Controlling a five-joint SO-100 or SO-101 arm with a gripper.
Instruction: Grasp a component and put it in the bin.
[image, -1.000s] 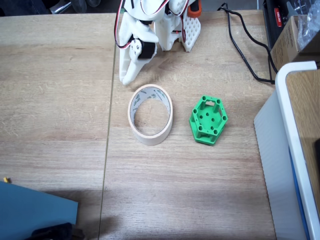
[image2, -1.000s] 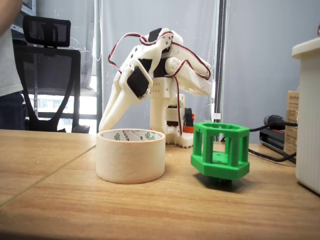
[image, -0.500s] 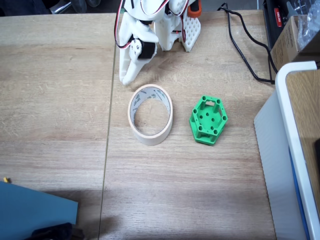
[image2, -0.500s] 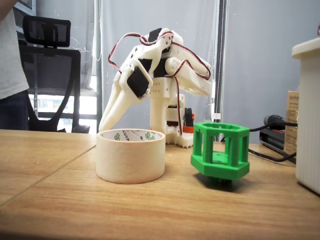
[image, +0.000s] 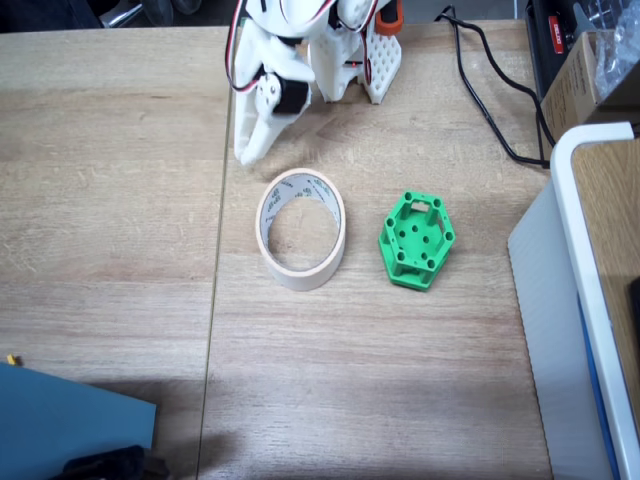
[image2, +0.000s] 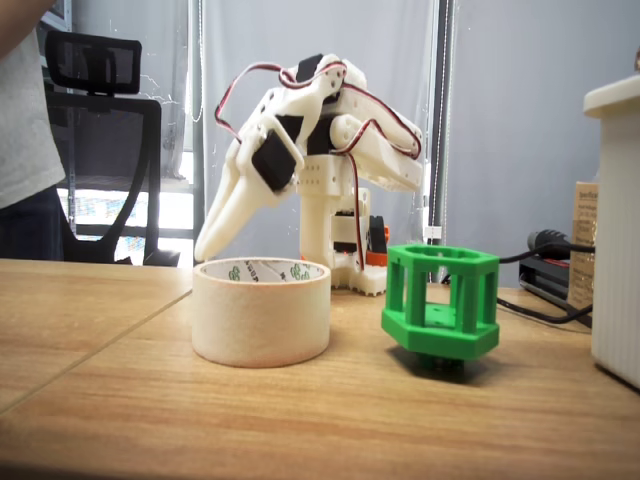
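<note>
nearest in the low side view, the green block sits tilted on the wooden table, just right of the tape roll, the two apart with a bare strip of wood between them. from above, the block lies right of the roll, whose hollow centre shows bare table. a white box stands at the right edge, well apart from the block; a blue sheet lies at the lower left corner. behind the roll, the white gripper points down toward the table and holds nothing; from above its tip sits just beyond the roll's far left rim, not touching it. its fingers look pressed together. black cables run along the table's far right. further back stand an office chair, a grey curtain and part of a person at the left edge.
</note>
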